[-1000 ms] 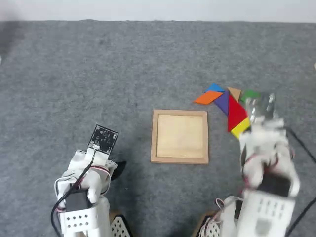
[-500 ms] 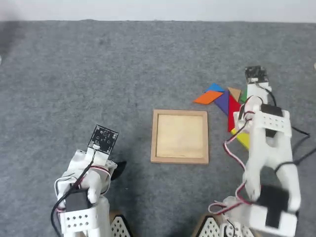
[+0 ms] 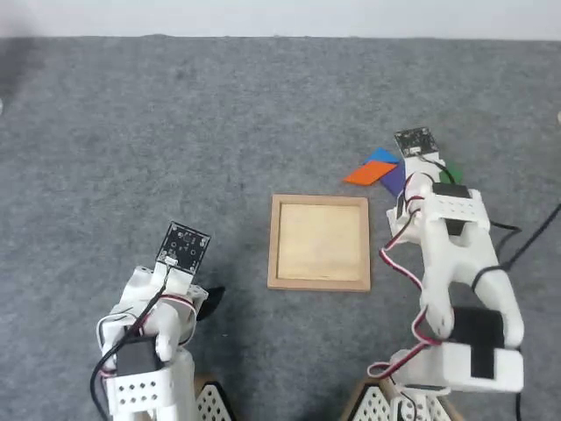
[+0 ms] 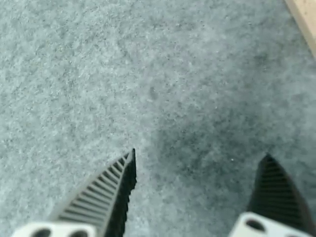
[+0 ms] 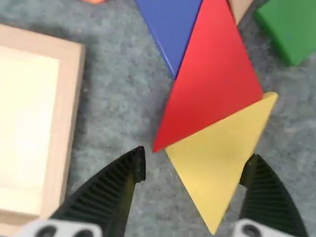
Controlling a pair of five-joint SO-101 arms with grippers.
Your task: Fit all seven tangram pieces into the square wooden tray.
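The square wooden tray (image 3: 320, 242) lies empty in the middle of the grey carpet. The tangram pieces sit in a cluster beyond its far right corner: orange (image 3: 369, 173), light blue (image 3: 382, 155), dark blue (image 3: 394, 181) and green (image 3: 452, 169). My right arm (image 3: 445, 219) stretches over the red and yellow ones. In the right wrist view, my right gripper (image 5: 192, 173) is open and straddles the yellow triangle (image 5: 222, 153), just short of the red triangle (image 5: 212, 84). The dark blue triangle (image 5: 170, 24), green piece (image 5: 291, 27) and tray rim (image 5: 64, 113) lie around them. My left gripper (image 4: 197, 182) is open over bare carpet.
My left arm (image 3: 162, 307) rests at the near left, well away from the tray. A corner of the tray (image 4: 303, 15) shows in the left wrist view. A tan piece (image 5: 239, 7) lies between the red triangle and the green piece. Carpet surrounds everything.
My right arm has come down toward the table and swung slightly left, and now covers the red and yellow triangles. The left arm has stayed still, and no piece has moved.
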